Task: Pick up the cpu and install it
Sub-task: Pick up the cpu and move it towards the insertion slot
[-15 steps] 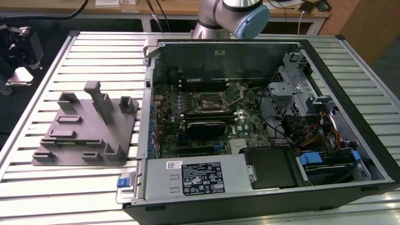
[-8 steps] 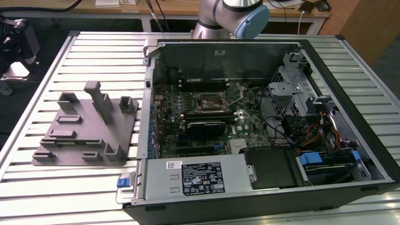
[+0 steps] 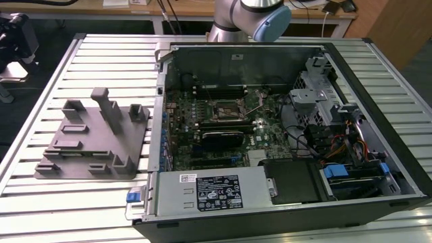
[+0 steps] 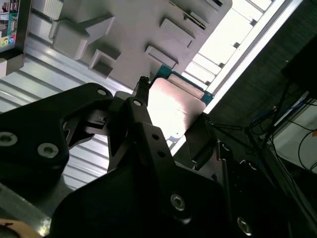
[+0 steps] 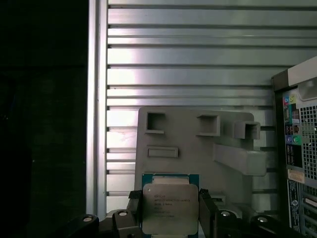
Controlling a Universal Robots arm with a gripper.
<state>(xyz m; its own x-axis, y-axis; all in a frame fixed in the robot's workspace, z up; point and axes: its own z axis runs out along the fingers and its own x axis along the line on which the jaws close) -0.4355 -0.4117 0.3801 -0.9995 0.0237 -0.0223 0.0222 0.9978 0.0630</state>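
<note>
- In the exterior view, the arm (image 3: pixel 250 17) shows as a silver column and a blue-capped joint at the top centre of the frame. It stands behind the far wall of the open computer case (image 3: pixel 284 48).
- The gripper (image 5: pixel 170 210) is clenched on the cpu (image 5: pixel 170 208). In the first wrist view, one black finger (image 5: pixel 134 210) presses one side edge and the other presses the opposite edge.
- The cpu's silvery metal plate faces the first wrist camera, with a thin green board rim showing around it. The chip is close to square, so no long axis stands out. The lines of print on the plate run from one finger towards the other.
- In the second wrist view the cpu (image 4: pixel 173 106) sits between the fingertips of the gripper (image 4: pixel 171 116), its bright plate catching the light and its green edge pointing away from the gripper body.
- In both wrist views, the cpu hangs clear above the grey fixture tray (image 5: pixel 198 148), which lies on the slatted table (image 5: pixel 163 49).
- In the exterior view, the grey fixture tray (image 3: pixel 94 136) lies at the centre left. The socket (image 3: pixel 226 111) sits at the frame's centre, inside the case.
</note>
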